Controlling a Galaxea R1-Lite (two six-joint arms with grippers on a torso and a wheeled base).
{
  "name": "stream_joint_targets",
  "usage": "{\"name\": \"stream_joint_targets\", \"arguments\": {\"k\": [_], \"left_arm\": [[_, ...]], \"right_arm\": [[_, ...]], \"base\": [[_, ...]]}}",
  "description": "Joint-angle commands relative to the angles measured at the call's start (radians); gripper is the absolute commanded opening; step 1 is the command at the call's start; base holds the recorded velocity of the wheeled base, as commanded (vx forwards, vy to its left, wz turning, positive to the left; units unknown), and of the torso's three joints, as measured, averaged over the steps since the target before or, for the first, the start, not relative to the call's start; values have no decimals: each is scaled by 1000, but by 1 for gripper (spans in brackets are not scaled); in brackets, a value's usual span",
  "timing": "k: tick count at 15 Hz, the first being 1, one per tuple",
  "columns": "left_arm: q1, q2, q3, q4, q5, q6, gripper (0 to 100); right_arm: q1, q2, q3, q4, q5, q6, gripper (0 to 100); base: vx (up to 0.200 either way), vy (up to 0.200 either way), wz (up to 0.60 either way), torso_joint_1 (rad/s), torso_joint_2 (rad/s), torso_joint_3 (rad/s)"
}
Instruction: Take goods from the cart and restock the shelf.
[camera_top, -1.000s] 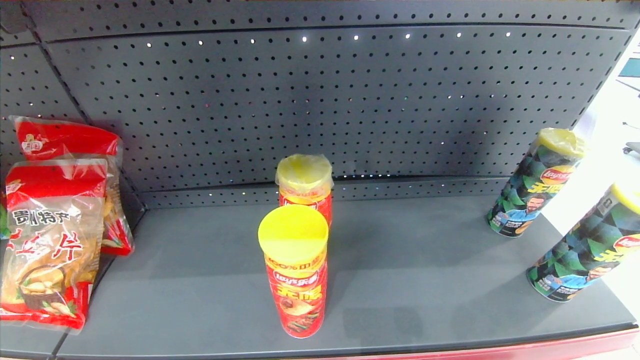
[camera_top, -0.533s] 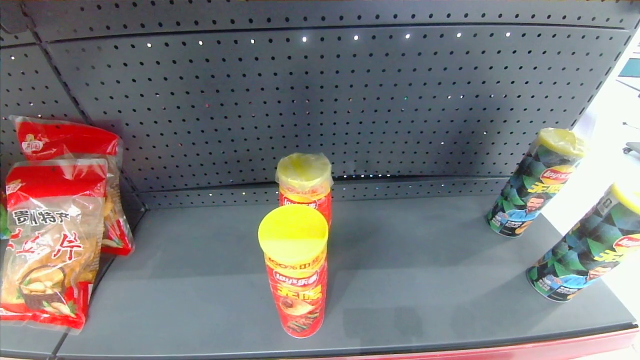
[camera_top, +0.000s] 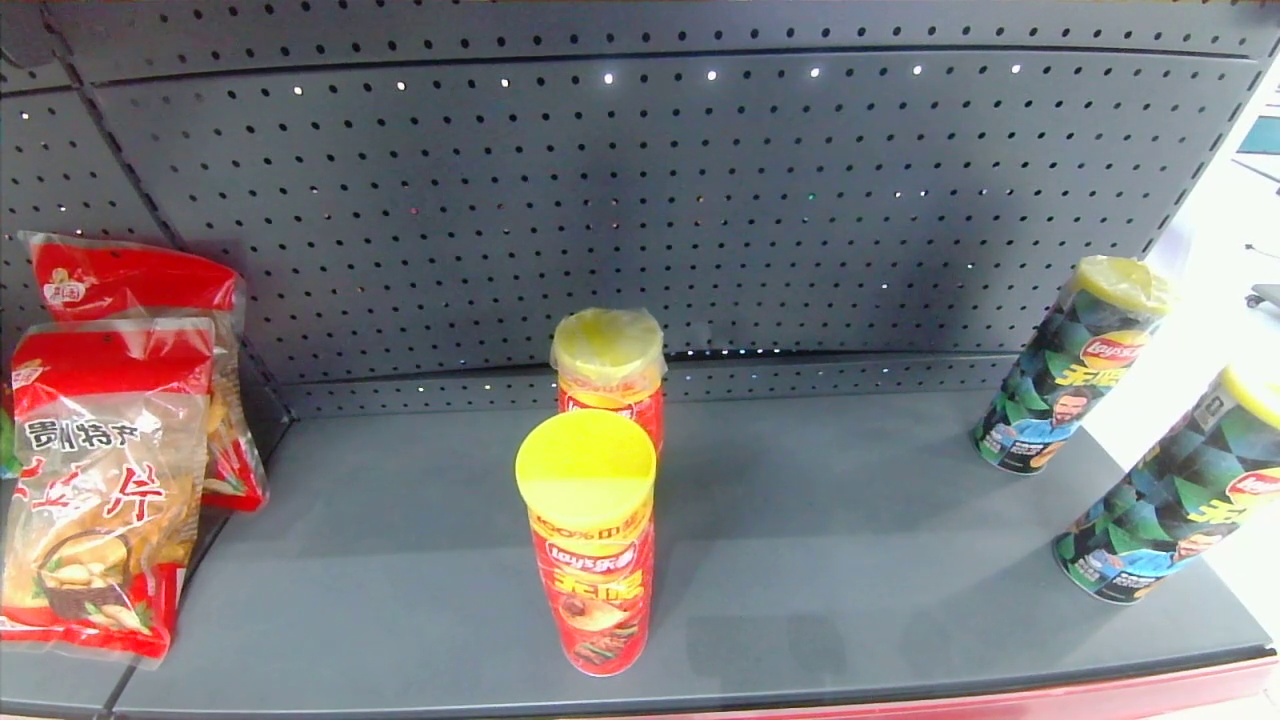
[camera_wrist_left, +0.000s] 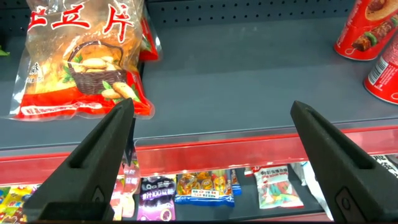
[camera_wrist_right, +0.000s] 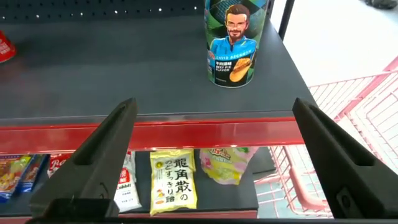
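On the grey shelf (camera_top: 800, 560), mid-span, two red chip cans w/ yellow lids stand upright, one behind the other: front red can (camera_top: 592, 540) near the shelf's lip, rear red can (camera_top: 610, 375) just behind it, close to the pegboard back (camera_top: 640, 200); can't tell if the two touch. Over at the right end stand two dark green cans, also upright and apart from each other: far green can (camera_top: 1075, 365) toward the back, near green can (camera_top: 1170, 500) toward the front edge. At the left end two red snack bags stand upright, front bag (camera_top: 95, 490) overlapping the back bag (camera_top: 140, 290). Both arms hang low, just out in front of the shelf's red edge strip (camera_wrist_left: 249, 146). Left gripper (camera_wrist_left: 211, 107): fingers spread wide, nothing between them, facing the front bag and the red cans' bases. Right gripper (camera_wrist_right: 214, 102): likewise spread wide and empty, facing the shelf's right end, where one of the green cans stands. Beside that end sits the red wire cart (camera_wrist_right: 373, 112); can't tell what's in it. Below the strip, a lower shelf w/ small packets (camera_wrist_right: 174, 180) standing upright.
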Motion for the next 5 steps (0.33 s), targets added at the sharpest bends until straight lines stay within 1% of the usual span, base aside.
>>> {"name": "stream_joint_targets", "arguments": {"k": [1, 5], "left_arm": [[0, 0, 0, 0, 0, 0, 100], [0, 0, 0, 0, 0, 0, 100]], "right_arm": [[-1, 3, 1, 1, 1, 3, 100], [0, 2, 1, 1, -1, 0, 100]], "base": [[0, 0, 0, 0, 0, 0], [0, 0, 0, 0, 0, 0]]}}
